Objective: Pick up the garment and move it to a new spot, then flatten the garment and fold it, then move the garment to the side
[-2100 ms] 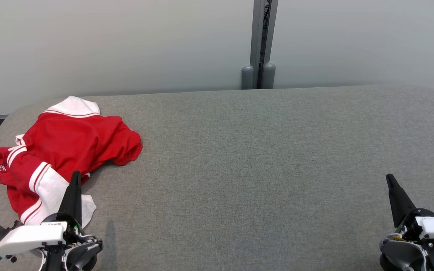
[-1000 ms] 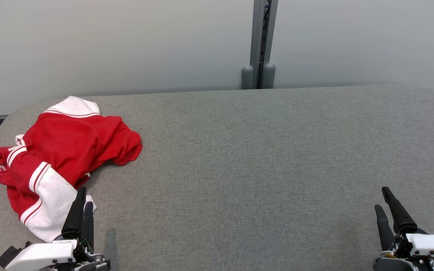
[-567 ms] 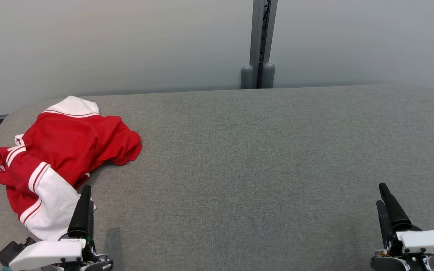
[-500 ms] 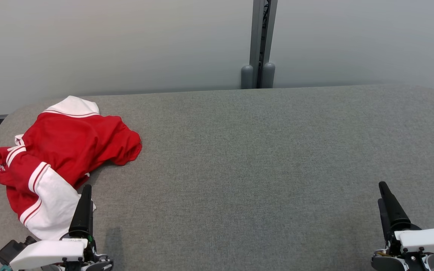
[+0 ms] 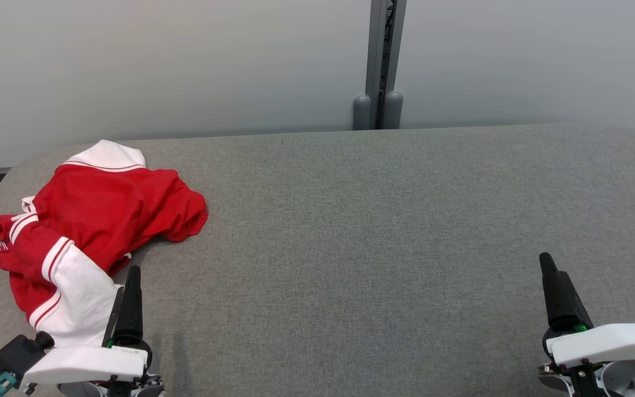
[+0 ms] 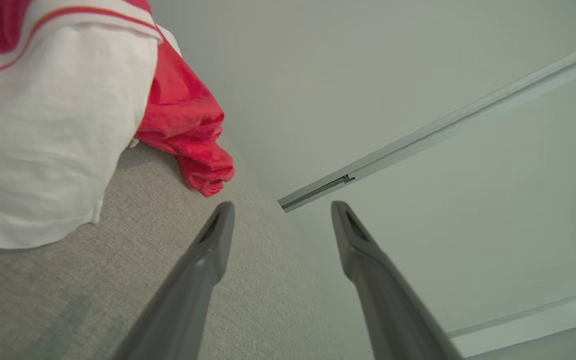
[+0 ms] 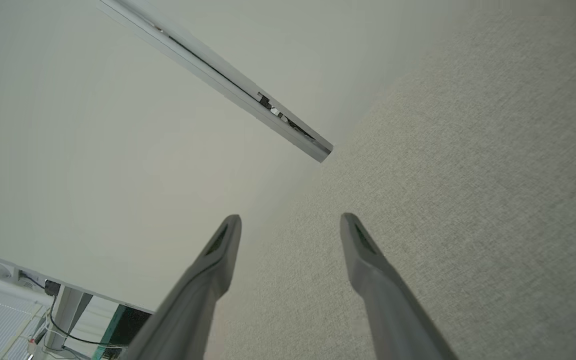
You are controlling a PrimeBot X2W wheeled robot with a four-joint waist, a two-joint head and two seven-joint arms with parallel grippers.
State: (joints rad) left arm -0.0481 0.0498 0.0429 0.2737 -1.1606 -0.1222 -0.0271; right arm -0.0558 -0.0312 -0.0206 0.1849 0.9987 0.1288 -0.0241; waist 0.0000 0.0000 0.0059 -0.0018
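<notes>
A crumpled red-and-white jersey (image 5: 91,220) lies at the left end of a grey fabric-covered table (image 5: 378,248). Behind it, pale wall panels (image 5: 185,66) meet at a grey post (image 5: 379,60). The left gripper (image 6: 280,207) is just beside the jersey's near edge, jaws spread and empty. The right gripper (image 7: 290,220), likewise spread and empty, is well apart, over bare fabric.

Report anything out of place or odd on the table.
The garment lies crumpled in a heap at the left end of the table, not flattened. The left pincer and right pincer stand open and empty. Nothing else looks odd.
</notes>
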